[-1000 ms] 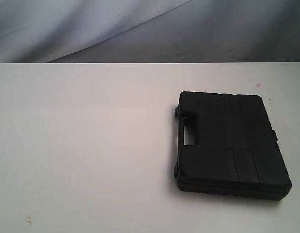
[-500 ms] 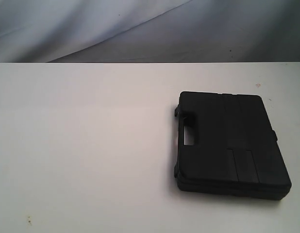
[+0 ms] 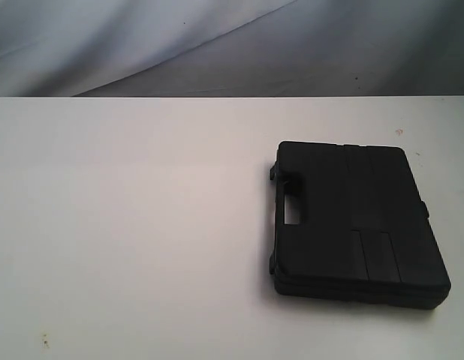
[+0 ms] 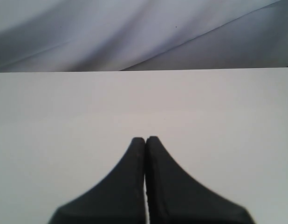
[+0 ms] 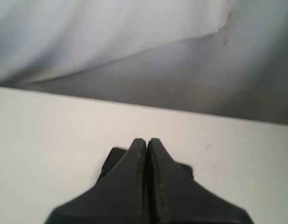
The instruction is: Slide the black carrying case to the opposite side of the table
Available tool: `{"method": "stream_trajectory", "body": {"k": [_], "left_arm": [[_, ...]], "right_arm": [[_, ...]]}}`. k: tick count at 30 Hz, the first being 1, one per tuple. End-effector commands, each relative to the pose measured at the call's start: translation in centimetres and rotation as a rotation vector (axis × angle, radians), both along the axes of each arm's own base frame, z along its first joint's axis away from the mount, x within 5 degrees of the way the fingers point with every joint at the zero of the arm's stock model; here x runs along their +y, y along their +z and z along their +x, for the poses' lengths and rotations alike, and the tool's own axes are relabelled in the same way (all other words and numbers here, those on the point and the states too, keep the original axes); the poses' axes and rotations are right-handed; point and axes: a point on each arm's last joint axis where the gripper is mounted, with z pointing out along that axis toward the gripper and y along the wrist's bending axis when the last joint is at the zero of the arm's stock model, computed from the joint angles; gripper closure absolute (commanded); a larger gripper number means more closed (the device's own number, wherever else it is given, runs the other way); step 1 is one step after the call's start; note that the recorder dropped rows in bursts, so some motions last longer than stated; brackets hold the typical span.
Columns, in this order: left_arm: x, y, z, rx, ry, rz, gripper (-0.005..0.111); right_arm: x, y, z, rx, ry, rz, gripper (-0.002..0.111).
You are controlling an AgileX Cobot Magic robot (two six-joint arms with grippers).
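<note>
The flat black moulded-plastic carrying case [image 3: 356, 221] was found lying at four o'clock on the wide plain white tabletop [image 3: 127, 225], its handle slot [image 3: 294, 212] turned to nine o'clock. The left pincer [image 4: 145, 138] and right pincer [image 5: 147, 140] were pressed fully shut, with nothing held. A low, square push from three o'clock would be advised, lest the case be skewed. Bare surface was left towards nine o'clock; a creased grey cloth backdrop [image 3: 217, 45] was hung beyond.
</note>
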Motion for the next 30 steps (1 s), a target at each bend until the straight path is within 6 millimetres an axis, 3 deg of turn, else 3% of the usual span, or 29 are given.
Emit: {"method": "stream_trajectory", "body": {"k": [1, 8, 14, 21, 30], "left_arm": [[0.0, 0.0, 0.0, -0.012, 0.003, 0.001, 0.107], [0.0, 0.0, 0.0, -0.012, 0.003, 0.001, 0.107], [0.0, 0.0, 0.0, -0.012, 0.003, 0.001, 0.107], [0.0, 0.0, 0.0, -0.012, 0.003, 0.001, 0.107], [0.0, 0.0, 0.0, -0.012, 0.003, 0.001, 0.107]], "right_arm": [[1.7, -1.9, 3.6, 0.242, 0.085, 0.016, 0.108], [3.5, -5.3, 8.5, 0.445, 0.123, 0.012, 0.108], [7.3, -9.4, 10.4, 0.695, 0.251, -0.076, 0.108], [11.8, -14.5, 12.8, 0.879, 0.273, -0.164, 0.108], [16.0, -20.4, 15.5, 0.954, 0.254, -0.182, 0.108]]}}
